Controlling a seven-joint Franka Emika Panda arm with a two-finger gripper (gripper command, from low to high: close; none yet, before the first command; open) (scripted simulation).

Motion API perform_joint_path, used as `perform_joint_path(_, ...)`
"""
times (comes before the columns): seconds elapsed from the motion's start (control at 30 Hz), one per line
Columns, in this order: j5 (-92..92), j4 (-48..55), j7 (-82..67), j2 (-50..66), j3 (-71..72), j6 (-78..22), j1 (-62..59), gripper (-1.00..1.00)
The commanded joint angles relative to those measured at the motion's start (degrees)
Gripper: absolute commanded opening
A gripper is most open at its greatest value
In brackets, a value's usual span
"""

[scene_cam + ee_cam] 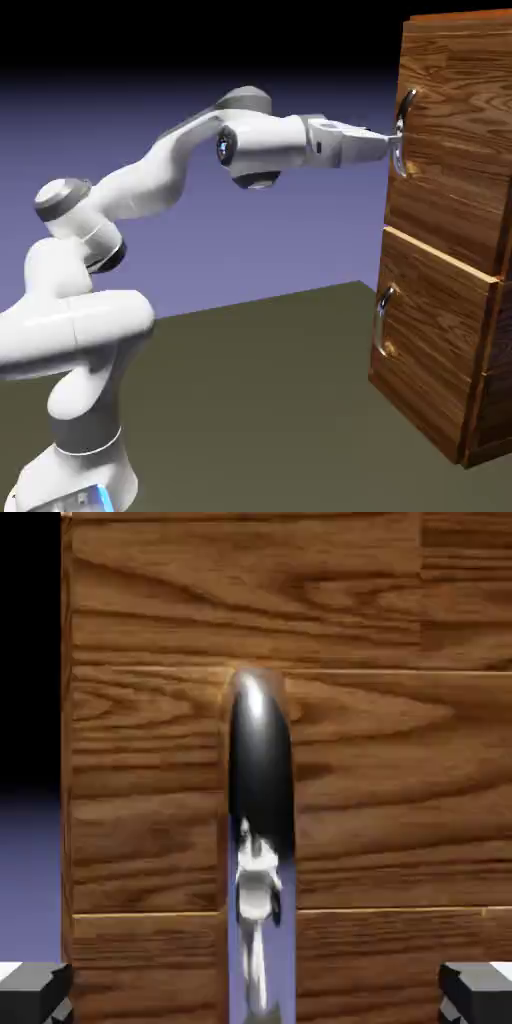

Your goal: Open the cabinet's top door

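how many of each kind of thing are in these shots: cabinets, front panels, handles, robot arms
cabinet: 1
front panels: 2, the top door and the lower panel
silver handles: 2, the top door's handle and the lower handle
robot arm: 1, its gripper at the top door's handle
total: 6

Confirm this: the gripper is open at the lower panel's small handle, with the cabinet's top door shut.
Wrong handle. In the exterior view the gripper is at the top door's long silver bar handle, well above the lower panel. The rest holds: the hand view shows the fingertips spread wide, and the top door is shut.
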Motion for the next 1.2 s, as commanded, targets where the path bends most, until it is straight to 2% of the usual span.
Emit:
perform_joint_path(0.0,0.78,2.21,0.13,-0.43,0.85,0.32,-1.96,0.00)
perform_joint_path(0.03,0.78,2.23,0.13,-0.43,0.85,0.33,-1.97,0.00)
perform_joint_path(0.07,0.78,2.23,0.13,-0.43,0.85,0.33,-1.97,-1.00)
perform_joint_path(0.1,0.78,2.23,0.13,-0.43,0.85,0.33,-1.97,-1.00)
perform_joint_path(0.4,3.15,-11.28,-12.70,-5.19,-6.37,-22.10,3.90,-1.00)
perform_joint_path(0.67,-1.53,-17.67,-20.73,-12.18,-13.37,-42.04,4.02,-1.00)
perform_joint_path(0.93,-10.03,-18.21,-28.28,-22.32,-18.97,-61.97,-0.69,-1.00)
perform_joint_path(1.17,-20.88,-12.36,-36.27,-35.35,-19.97,-79.07,-8.95,-1.00)
